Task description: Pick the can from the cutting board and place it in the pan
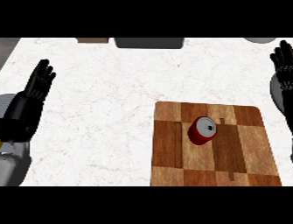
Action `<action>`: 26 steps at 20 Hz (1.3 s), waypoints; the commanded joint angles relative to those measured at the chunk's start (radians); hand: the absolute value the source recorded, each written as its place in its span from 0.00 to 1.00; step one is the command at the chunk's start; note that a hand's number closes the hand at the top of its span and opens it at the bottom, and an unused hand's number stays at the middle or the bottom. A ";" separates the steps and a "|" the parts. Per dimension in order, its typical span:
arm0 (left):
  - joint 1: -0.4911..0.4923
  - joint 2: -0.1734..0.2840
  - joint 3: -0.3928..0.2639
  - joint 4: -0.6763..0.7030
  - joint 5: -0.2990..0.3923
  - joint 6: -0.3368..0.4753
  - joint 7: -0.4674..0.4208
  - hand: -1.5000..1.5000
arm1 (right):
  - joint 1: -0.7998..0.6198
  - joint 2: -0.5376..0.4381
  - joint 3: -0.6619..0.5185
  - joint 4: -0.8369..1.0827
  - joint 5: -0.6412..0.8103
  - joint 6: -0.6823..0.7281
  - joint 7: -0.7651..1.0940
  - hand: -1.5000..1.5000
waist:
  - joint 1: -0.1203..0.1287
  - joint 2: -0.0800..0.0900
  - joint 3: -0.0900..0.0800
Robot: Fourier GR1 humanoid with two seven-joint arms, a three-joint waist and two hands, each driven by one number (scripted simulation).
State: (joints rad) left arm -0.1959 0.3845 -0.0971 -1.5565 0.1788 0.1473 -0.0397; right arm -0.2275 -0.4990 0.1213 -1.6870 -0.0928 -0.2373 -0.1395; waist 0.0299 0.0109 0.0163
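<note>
Both grey forearms rose from the lower edge as I watched: my left hand (31, 94) stood at the left side with straight black fingers up, and my right hand (289, 74) stood likewise at the right edge, fingers spread, neither one holding anything. Between them lay the cutting board (239, 166), a rectangle of light and dark wooden blocks on the white marbled counter (97, 122). Near its middle the red can (202, 130) stood, cylindrical, with a silver top

White counter (97, 113): wooden cutting board (174, 148) on it.
</note>
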 commanded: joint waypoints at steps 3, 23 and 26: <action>0.022 -0.002 0.024 -0.026 -0.019 0.042 0.057 0.50 | 0.017 0.068 0.068 0.126 -0.139 0.189 -0.012 1.00 | -0.009 -0.008 -0.014; 0.011 -0.075 0.033 0.095 -0.036 0.075 0.071 0.50 | 0.391 -0.455 -0.133 -0.384 0.070 0.247 0.264 0.00 | -0.054 -0.015 -0.021; 0.006 -0.062 0.047 0.113 -0.020 0.038 0.066 0.50 | 0.319 -0.493 -0.127 -0.481 0.032 0.291 0.496 0.00 | -0.036 -0.012 -0.020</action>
State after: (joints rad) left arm -0.2050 0.3368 -0.0416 -1.4670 0.1677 0.1953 0.0549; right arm 0.1371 -0.8956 0.0200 -2.0568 -0.0256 -0.0236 0.1413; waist -0.0166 -0.0036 -0.0036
